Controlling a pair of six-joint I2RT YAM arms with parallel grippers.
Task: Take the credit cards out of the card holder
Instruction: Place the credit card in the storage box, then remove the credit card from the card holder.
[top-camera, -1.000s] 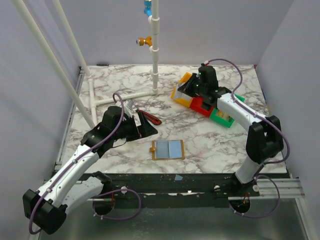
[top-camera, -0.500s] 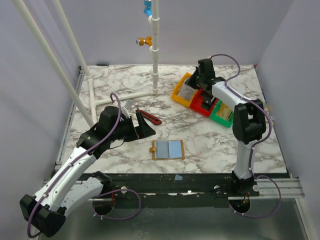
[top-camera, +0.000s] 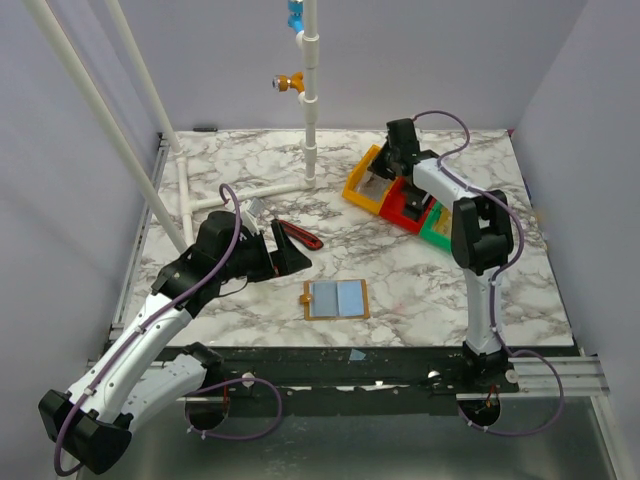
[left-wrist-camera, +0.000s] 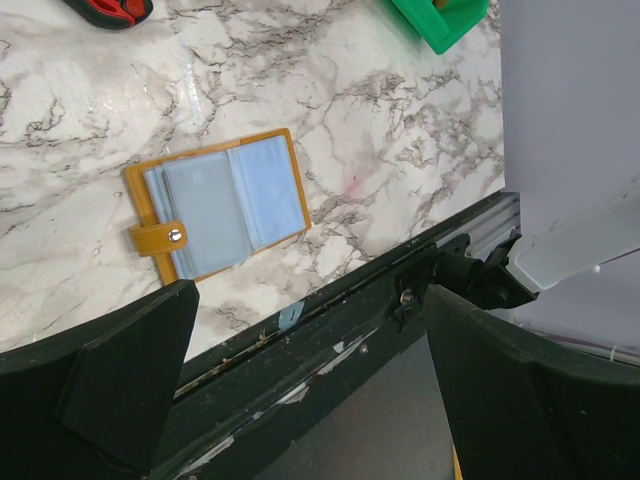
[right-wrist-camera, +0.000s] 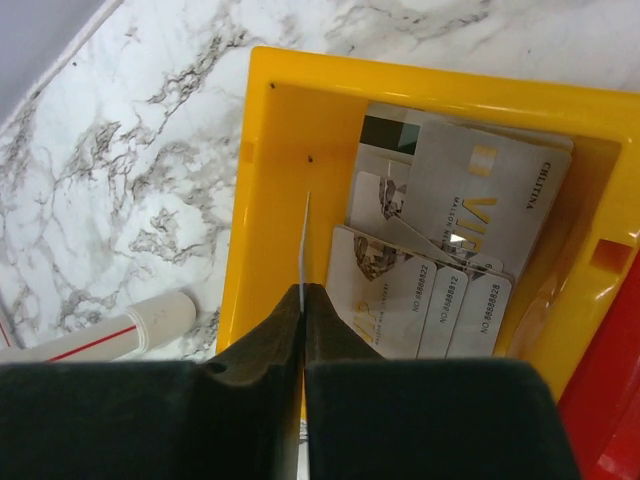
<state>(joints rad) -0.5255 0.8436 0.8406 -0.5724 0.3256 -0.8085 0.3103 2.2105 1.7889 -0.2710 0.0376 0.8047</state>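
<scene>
Right claw (right-wrist-camera: 303, 300) is pinched closed on a thin pale plastic card (right-wrist-camera: 305, 235), seen edge-on from the wrist camera, over a yellow plastic tray (right-wrist-camera: 262, 170) at the far right of the marble-patterned worktop (top-camera: 420, 290). Several loose bank cards (right-wrist-camera: 455, 215) lie overlapping in that tray, faces up. The held card looks light, stiff and slick. Gripped by one edge it could swivel or slip, so letting go low over the tray seems wise.

Well apart, near the front edge of the worktop, lies the tan leather card holder (left-wrist-camera: 215, 203) with clear plastic sleeves, opened flat with the sleeves facing up. Its long axis runs left to right, roughly parallel with the near edge, and its snap strap sticks out at the left end. It is probably light and floppy and may slide on the smooth surface, so one claw would likely pin a cover while the other draws a card out by its exposed edge. Whether cards remain in the sleeves cannot be told.

Left claw (top-camera: 290, 258) hangs spread open and empty above the worktop, just left of the holder and near a red-handled tool (top-camera: 303, 236).
</scene>
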